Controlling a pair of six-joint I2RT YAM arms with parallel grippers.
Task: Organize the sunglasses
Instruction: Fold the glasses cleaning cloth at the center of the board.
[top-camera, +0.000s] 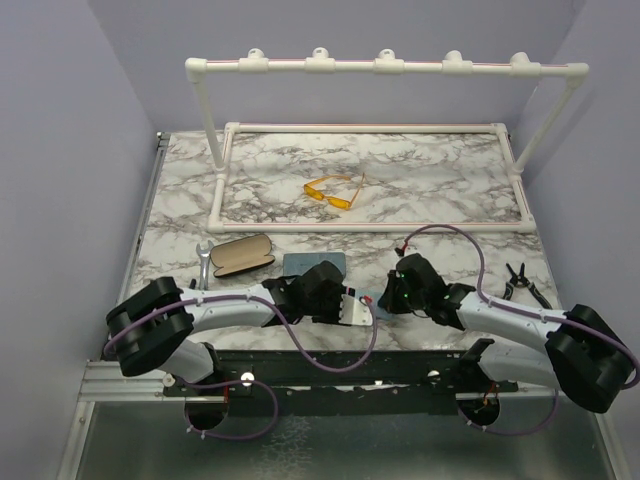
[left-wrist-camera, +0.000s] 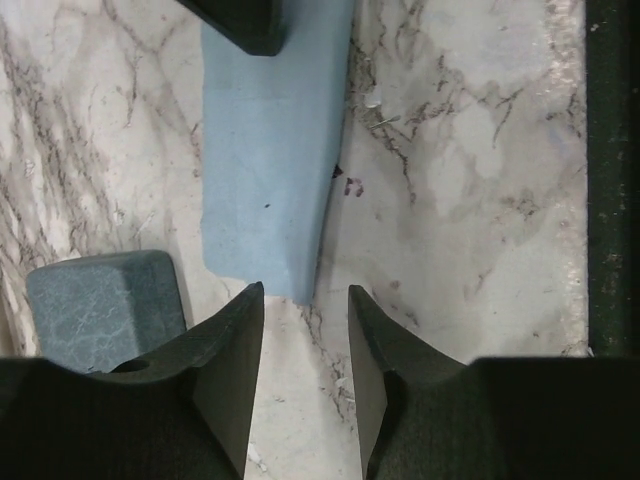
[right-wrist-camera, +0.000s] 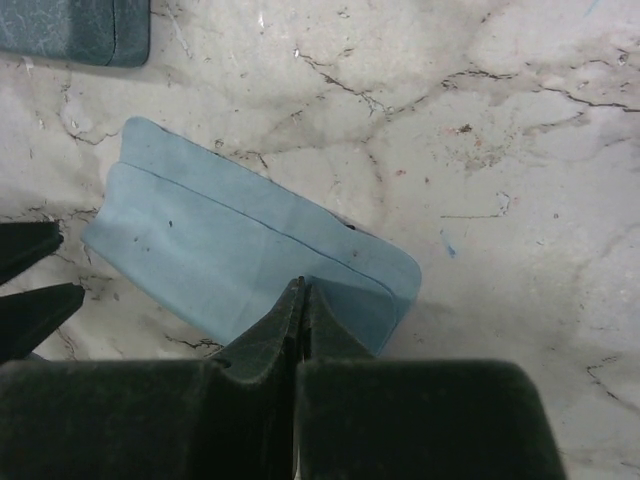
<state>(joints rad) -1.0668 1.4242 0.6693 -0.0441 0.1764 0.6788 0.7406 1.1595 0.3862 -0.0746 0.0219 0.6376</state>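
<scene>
— Left jaws?
— Apart, low over the counter (left-wrist-camera: 480, 200), with the blue pouch (left-wrist-camera: 265, 150) just ahead of them.
— Right jaws?
— Together, tips over the pouch's edge. Whether they pinch it, I cannot tell.
— Sunglasses?
— One yellow pair (top-camera: 330, 192) lies farther back, inside the white pipe frame (top-camera: 370, 127), well apart from both arms.
</scene>
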